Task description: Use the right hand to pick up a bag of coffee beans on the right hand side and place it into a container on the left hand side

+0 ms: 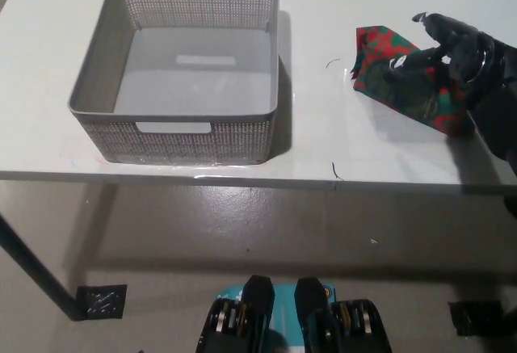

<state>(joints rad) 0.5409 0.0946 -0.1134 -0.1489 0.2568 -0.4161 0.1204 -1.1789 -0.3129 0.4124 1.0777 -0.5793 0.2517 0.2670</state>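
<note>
The coffee bean bag (391, 82), patterned red and green, lies flat at the table's right side. My black right hand (443, 44) hovers over the bag's far right end, fingers spread, with one fingertip (401, 61) low on the bag's top. Nothing is gripped and the bag rests on the table. The grey perforated container (93, 86) stands empty at the left, with handle cut-outs in its near and far walls. My left hand is out of the picture.
The white table (323, 143) ends in a front edge just below the container and bag, with grey floor beneath. Bare tabletop separates container and bag. A black table leg (32, 268) runs down at lower left.
</note>
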